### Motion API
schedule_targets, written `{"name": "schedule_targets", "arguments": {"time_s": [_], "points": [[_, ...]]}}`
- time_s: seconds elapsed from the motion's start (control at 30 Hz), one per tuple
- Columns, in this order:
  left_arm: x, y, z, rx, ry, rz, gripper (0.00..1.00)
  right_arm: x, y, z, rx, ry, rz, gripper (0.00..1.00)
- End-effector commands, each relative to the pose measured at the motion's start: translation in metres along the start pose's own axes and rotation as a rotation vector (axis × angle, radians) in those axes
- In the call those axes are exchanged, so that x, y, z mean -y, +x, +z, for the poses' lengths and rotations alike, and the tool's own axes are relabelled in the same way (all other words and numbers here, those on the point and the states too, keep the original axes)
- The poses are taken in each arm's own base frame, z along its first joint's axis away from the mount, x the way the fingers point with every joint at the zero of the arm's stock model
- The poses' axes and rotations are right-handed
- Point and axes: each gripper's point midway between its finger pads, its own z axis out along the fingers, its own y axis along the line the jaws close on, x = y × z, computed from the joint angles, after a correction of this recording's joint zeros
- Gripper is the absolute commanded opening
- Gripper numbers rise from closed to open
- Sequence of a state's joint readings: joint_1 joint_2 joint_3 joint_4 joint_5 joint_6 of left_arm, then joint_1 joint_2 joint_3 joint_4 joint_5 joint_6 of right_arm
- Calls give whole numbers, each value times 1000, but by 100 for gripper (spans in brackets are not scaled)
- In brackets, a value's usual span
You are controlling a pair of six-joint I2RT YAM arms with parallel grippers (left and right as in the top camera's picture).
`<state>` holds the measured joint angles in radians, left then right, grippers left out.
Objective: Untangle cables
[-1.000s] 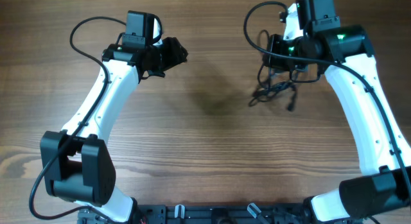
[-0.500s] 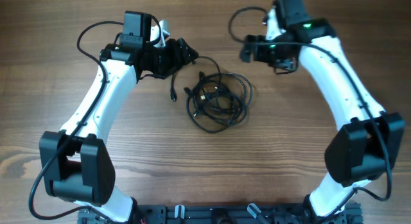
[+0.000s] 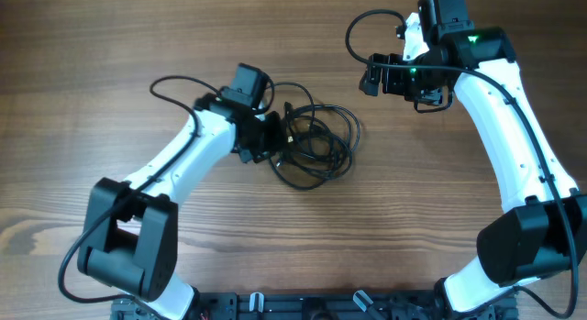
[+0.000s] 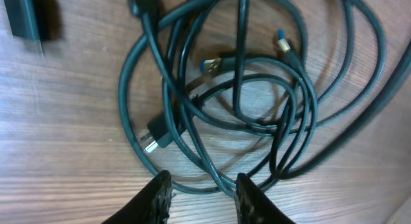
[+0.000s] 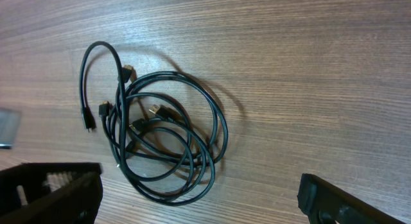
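Just over the tangled cables (image 3: 307,137), the left end effector (image 4: 202,185) stands parted, right end effector (image 5: 199,198) spread wide.

Black cables (image 3: 307,141) on brown wood-grain table (image 3: 275,247).

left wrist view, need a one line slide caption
Left pincer, jaws parted, poised at the edge of the tangled black cables coiled on the wooden table
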<state>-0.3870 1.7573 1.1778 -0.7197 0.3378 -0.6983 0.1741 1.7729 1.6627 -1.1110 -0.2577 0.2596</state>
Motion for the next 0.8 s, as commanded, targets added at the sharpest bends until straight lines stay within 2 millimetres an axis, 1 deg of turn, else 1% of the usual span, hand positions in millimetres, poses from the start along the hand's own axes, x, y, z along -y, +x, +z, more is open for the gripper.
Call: {"name": "schedule_targets", "arguments": {"time_s": [0.0, 0.03, 0.13, 0.23, 0.37, 0.43, 0.5, 0.53, 0.57, 0.6, 0.63, 0.67, 0.7, 0.73, 0.77], "points": [[3, 21, 24, 0, -29, -93, 36, -5, -1, -5, 10, -16, -22, 100], [3, 25, 28, 17, -43, -112, 34, -6, 1, -5, 3, -15, -21, 99], [0, 23, 37, 100, -82, -187, 32, -8, 3, -5, -1, -16, -32, 98], [-11, 22, 42, 147, -115, -265, 29, -11, 3, -4, 1, -19, -38, 98], [-23, 18, 46, 190, -145, -274, 24, -13, 4, -3, -3, -21, -43, 98], [-25, 17, 54, 193, -136, -273, 22, -15, 5, -3, -5, -22, -49, 98], [-28, 17, 62, 186, -140, -274, 15, -15, 5, -3, -5, -22, -52, 98], [-26, 16, 63, 188, -131, -272, 5, -15, 5, -3, -5, -22, -54, 98], [-24, 14, 63, 193, -121, -267, 4, -15, 5, -3, -5, -23, -53, 98], [-10, 11, 56, 193, -72, -216, 4, -21, 5, -3, -5, -51, -57, 98], [43, -14, 10, 294, 97, 53, 4, -47, 0, -7, 8, -201, -100, 97], [62, -26, -22, 360, 153, 126, 4, -63, -2, -10, 20, -287, -142, 94], [73, -33, -44, 405, 189, 150, 4, -70, -4, -12, 29, -328, -150, 92], [85, -38, -72, 448, 247, 158, 4, -80, -7, -15, 41, -370, -164, 89], [109, -34, -125, 485, 403, 192, 4, -95, -10, -18, 55, -430, -156, 89]]}}
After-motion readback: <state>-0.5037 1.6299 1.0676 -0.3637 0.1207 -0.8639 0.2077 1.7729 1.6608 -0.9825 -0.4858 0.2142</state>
